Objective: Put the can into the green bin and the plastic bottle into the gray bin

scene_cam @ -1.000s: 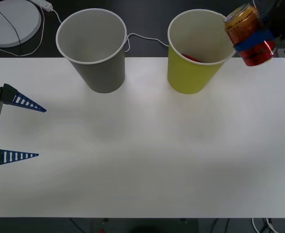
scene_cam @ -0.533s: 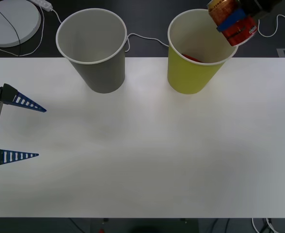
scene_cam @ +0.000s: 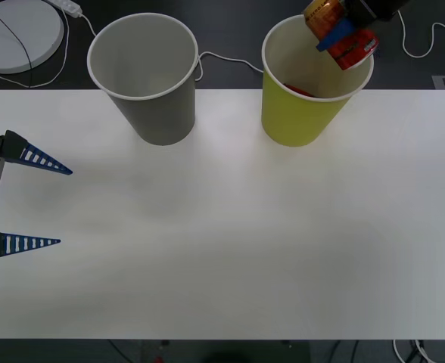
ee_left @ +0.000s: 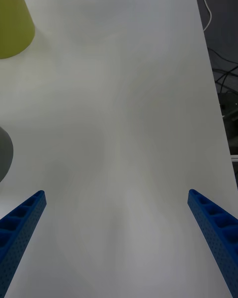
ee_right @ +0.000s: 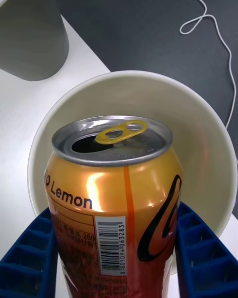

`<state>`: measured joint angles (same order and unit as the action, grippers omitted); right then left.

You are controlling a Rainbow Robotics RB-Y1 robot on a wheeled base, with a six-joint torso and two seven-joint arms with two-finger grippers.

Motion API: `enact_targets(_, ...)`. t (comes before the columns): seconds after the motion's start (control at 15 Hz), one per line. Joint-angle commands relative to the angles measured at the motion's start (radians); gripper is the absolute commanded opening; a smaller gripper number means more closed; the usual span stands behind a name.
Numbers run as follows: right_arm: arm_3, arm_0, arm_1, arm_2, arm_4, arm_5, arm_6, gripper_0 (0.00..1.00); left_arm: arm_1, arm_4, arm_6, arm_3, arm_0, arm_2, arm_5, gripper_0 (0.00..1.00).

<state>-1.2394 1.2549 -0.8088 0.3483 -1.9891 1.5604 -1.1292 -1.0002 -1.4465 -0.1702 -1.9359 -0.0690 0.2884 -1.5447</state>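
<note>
A white surface (scene_cam: pixel 230 227) stands before a dark floor strewn with white cables. At its far edge the gray bin (scene_cam: pixel 145 76) is on the left and the green bin (scene_cam: pixel 307 83) on the right, well apart. The right gripper (scene_cam: pixel 342 32) holds the can (scene_cam: pixel 336 34) tilted over the green bin's far right rim, its blue fingers (ee_right: pixel 29 258) clamped on either side of the can's body. The right wrist view shows the opened silver top and pull tab, with the bin's white inside behind the can; the front view shows something red lying inside that bin. The left gripper (scene_cam: pixel 26 200) waits at the near left, fingers spread wide and empty.
</note>
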Motion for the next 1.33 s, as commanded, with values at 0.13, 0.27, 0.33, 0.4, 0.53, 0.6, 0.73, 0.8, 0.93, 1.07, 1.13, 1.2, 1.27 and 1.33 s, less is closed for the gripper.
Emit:
enact_targets(0.13, -0.002, 0.000, 0.000, 0.000, 0.024, 0.000, 0.022, 1.00, 0.000, 0.000, 0.000, 0.000, 0.000, 0.000, 0.000, 1.00)
enact_targets(0.27, 0.000, 0.001, -0.001, 0.000, 0.030, 0.003, 0.025, 1.00, 0.000, 0.000, 0.000, 0.000, 0.000, 0.000, 0.000, 1.00)
enact_targets(0.33, -0.003, 0.001, -0.007, -0.002, 0.038, 0.006, 0.028, 1.00, 0.000, 0.000, 0.000, 0.000, 0.000, 0.000, 0.000, 1.00)
enact_targets(0.4, -0.011, 0.000, -0.016, 0.000, 0.044, 0.010, 0.029, 1.00, 0.000, 0.000, 0.000, 0.000, 0.000, 0.000, 0.000, 1.00)
enact_targets(0.53, -0.028, 0.000, -0.050, -0.002, 0.095, 0.010, 0.037, 1.00, 0.000, 0.000, 0.000, 0.000, 0.000, 0.000, 0.000, 1.00)
enact_targets(0.6, -0.028, 0.000, -0.069, -0.002, 0.130, 0.010, 0.045, 1.00, 0.000, 0.000, 0.000, 0.000, 0.000, 0.000, 0.000, 1.00)
enact_targets(0.73, -0.042, -0.017, -0.112, -0.008, 0.213, 0.010, 0.071, 1.00, 0.000, 0.000, 0.000, 0.000, 0.000, 0.000, 0.000, 1.00)
enact_targets(0.8, -0.060, -0.037, -0.132, -0.020, 0.248, 0.010, 0.082, 1.00, 0.000, 0.000, 0.000, 0.000, 0.000, 0.000, 0.000, 1.00)
enact_targets(0.93, -0.115, -0.106, -0.165, -0.074, 0.293, 0.010, 0.167, 1.00, 0.000, 0.000, 0.000, 0.000, 0.000, 0.000, 0.000, 1.00)
enact_targets(1.07, -0.150, -0.180, -0.194, -0.129, 0.355, 0.010, 0.259, 1.00, 0.000, 0.000, 0.000, 0.000, 0.000, 0.000, 0.000, 1.00)
enact_targets(1.13, -0.172, -0.219, -0.214, -0.153, 0.395, 0.010, 0.305, 1.00, 0.000, 0.000, 0.000, 0.000, 0.000, 0.000, 0.000, 1.00)
enact_targets(1.2, -0.192, -0.255, -0.230, -0.178, 0.423, 0.010, 0.347, 1.00, 0.000, 0.000, 0.000, 0.000, 0.000, 0.000, 0.000, 1.00)
enact_targets(1.27, -0.218, -0.296, -0.243, -0.209, 0.451, 0.010, 0.385, 1.00, 0.000, 0.000, 0.000, 0.000, 0.000, 0.000, 0.000, 1.00)
enact_targets(1.33, -0.250, -0.359, -0.250, -0.253, 0.475, 0.010, 0.434, 1.00, 0.000, 0.000, 0.000, 0.000, 0.000, 0.000, 0.000, 1.00)
